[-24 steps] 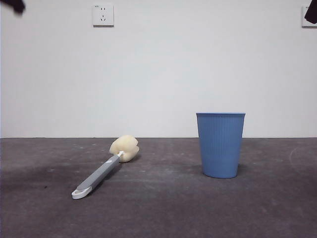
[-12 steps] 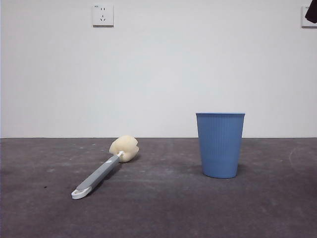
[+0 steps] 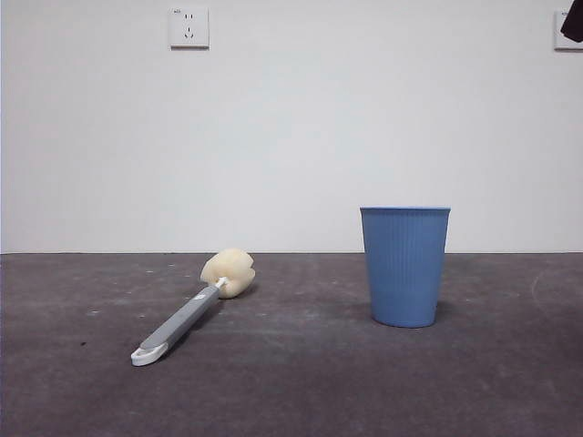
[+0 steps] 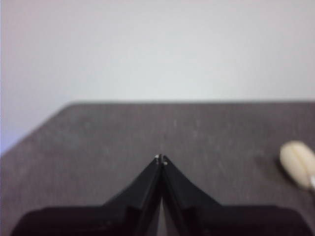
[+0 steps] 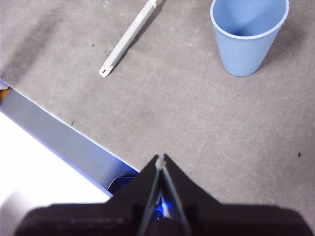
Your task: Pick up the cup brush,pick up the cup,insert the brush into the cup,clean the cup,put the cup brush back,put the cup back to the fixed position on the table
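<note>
In the front view, the brush (image 3: pixel 187 316) lies nearest on the table (image 3: pixel 301 391) at lower left — its white looped tip toward the camera, its cream sponge head farther back. The blue cup (image 3: pixel 405 265) stands upright right of centre, well apart from the brush. The left gripper (image 4: pixel 161 160) has its jaws pressed together, holding nothing. The right gripper (image 5: pixel 160 158) sits high above the table, likewise closed and empty. A wall socket (image 3: pixel 189 27) sits at upper left.
</note>
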`<state>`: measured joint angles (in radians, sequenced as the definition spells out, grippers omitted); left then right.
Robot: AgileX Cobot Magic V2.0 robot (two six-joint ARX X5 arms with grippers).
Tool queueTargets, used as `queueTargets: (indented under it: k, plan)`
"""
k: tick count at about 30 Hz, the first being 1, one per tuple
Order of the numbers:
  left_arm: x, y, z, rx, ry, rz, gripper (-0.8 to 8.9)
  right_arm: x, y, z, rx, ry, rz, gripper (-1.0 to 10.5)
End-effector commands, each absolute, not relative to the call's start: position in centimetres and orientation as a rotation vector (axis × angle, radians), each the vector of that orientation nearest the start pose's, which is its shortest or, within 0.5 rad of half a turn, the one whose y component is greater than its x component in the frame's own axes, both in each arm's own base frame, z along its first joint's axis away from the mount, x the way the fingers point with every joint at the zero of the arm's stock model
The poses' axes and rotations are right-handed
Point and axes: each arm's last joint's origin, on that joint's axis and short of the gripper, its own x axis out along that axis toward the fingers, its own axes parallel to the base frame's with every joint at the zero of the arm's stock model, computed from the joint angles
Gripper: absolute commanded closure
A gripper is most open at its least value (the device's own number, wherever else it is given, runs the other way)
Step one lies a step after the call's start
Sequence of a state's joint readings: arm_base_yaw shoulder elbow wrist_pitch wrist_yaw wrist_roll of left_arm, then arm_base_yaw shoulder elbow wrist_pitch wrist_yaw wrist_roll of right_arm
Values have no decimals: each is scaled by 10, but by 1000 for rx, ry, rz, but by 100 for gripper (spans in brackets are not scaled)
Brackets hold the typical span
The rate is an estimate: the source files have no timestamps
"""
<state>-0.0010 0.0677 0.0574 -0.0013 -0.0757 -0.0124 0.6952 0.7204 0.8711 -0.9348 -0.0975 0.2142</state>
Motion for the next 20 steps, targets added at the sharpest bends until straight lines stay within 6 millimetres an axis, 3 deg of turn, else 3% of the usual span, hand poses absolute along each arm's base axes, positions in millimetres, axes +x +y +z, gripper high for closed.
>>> queueTargets:
  k: [1,10,20]
  plan:
    - [99,2,167,-28,48,77,817,93,81,306,-33,839,662,946]
    - [95,2,147,-51,214,80,817,93,81,306,-33,840,662,946]
    - [95,1,147,-57,215,26,817,93,81,306,-33,840,662,946]
